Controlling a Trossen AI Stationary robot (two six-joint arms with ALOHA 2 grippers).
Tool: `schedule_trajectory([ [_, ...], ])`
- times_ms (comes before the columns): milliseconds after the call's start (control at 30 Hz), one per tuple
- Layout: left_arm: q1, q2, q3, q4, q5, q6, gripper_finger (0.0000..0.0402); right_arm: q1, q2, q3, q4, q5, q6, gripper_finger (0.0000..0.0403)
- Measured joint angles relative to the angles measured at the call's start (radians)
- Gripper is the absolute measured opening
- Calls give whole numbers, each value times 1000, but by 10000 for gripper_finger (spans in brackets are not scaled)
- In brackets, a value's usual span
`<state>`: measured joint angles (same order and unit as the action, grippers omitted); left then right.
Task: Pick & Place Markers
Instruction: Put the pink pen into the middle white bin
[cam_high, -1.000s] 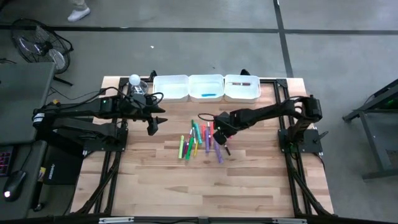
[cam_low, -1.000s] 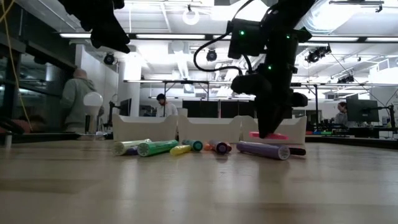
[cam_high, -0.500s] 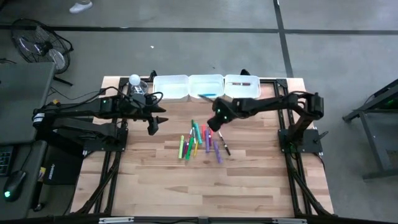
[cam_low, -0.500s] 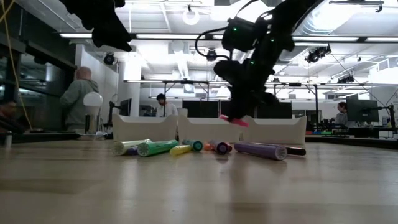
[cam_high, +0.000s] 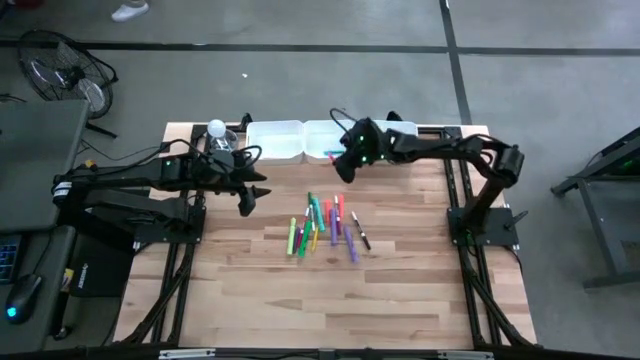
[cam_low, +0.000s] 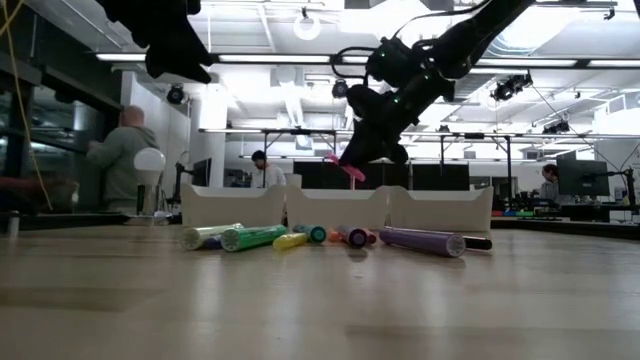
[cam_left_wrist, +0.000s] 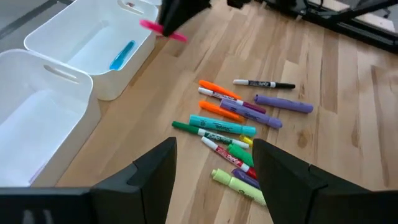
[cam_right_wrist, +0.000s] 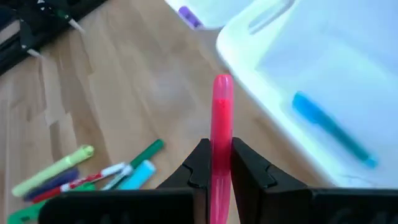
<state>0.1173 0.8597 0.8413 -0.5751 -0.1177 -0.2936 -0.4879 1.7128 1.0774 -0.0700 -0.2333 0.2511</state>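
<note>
My right gripper (cam_high: 346, 166) is shut on a pink marker (cam_right_wrist: 222, 118) above the table, at the near wall of the middle white tray (cam_high: 331, 130). The marker also shows in the low view (cam_low: 345, 168) and the left wrist view (cam_left_wrist: 163, 30). Several loose markers (cam_high: 320, 225) in green, yellow, orange, red, purple and teal lie flat on the wood in a pile at the table's middle. A black-capped marker (cam_high: 360, 236) lies to their right. My left gripper (cam_high: 246, 204) is open and empty, above the table left of the pile. My right gripper pinches the pink marker's barrel (cam_right_wrist: 221, 146) between its two fingers (cam_right_wrist: 200, 163). The fingers slant down from the table's right. The marker is lifted clear of the table, roughly level, and both its ends (cam_left_wrist: 146, 25) stick out past the fingers.
Three white trays stand in a row at the far edge: left (cam_high: 274, 128), middle, right (cam_high: 390, 145). The middle one holds a blue marker (cam_high: 336, 153), the right one a dark marker (cam_high: 388, 132). A white bulb-like object (cam_high: 216, 128) stands at the far left corner. People show beyond the table.
My right gripper has risen from the right side of the pile with the pink marker and gone toward the far edge, up to the middle tray. The marker is lifted clear of the table. The other markers have stayed where they were.
</note>
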Motion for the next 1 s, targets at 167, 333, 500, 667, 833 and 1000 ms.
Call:
schedule_trajectory([
  [167, 0, 0, 0, 1, -22, -51, 207, -59, 26, 133, -162, -8, -197, 31],
  [333, 0, 0, 0, 3, -55, -87, 207, -98, 117, 319, -298, 6, -355, 30],
  [500, 0, 0, 0, 3, -77, -120, 207, -115, 248, 503, -435, 37, -496, 33],
  [667, 0, 0, 0, 2, -82, -159, 207, -122, 384, 681, -603, 68, -623, 34],
  [833, 0, 0, 0, 0, -105, -197, 207, -121, 509, 852, -793, 117, -688, 35],
  [1000, 0, 0, 0, 0, -113, -218, 207, -121, 612, 997, -952, 127, -699, 36],
])
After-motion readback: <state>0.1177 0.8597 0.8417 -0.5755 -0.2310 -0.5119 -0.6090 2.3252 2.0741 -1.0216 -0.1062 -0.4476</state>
